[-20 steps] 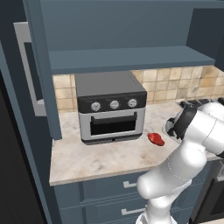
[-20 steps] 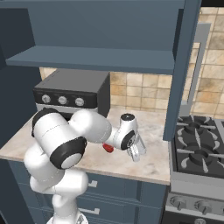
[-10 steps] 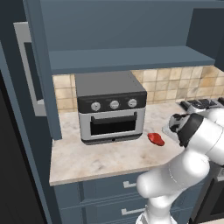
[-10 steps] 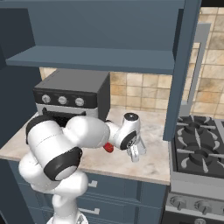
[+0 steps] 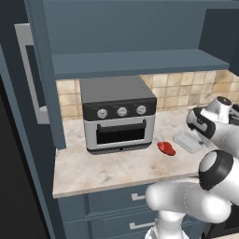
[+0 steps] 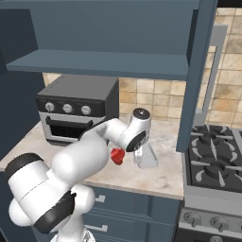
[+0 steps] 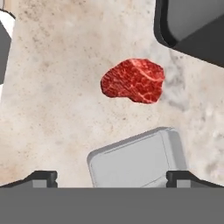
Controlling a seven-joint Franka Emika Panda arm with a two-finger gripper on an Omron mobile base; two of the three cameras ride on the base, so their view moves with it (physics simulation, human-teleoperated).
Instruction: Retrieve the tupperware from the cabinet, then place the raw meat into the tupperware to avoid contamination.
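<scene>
The little plastic box [image 7: 135,159] sits flat on the tabletop [image 5: 112,170], out of the cabinet [image 5: 126,28] already, and the red meat [image 7: 133,80] lies just beside it, not touching. In the hand view the box is between the two dark tips of the jaws, which stand wide apart with nothing in them. The gripper [image 7: 111,177] hangs right over the box. From the left base view the meat [image 5: 166,148] is between the box [image 5: 187,139] and the grey oven [image 5: 117,114]. I think the step now is to go get the meat, since the box looks ready and empty. To do it well, the hand should move over until the red lump is right in the middle of the jaws, then come straight down and close softly on its sides. The meat is lumpy and looks slippery, so a squeeze near its thick middle seems safest. The hand should take care not to bump the box, because it looks light and may slide away. Then it should lift the meat, bring it over the box and let go low down. The tabletop is pale speckled stone. Behind it is a wall of tan tiles [image 6: 156,101], a blue shelf [image 5: 140,63] hangs above, blue drawers [image 5: 116,200] sit below, and a stove [image 6: 215,158] stands to the right.
</scene>
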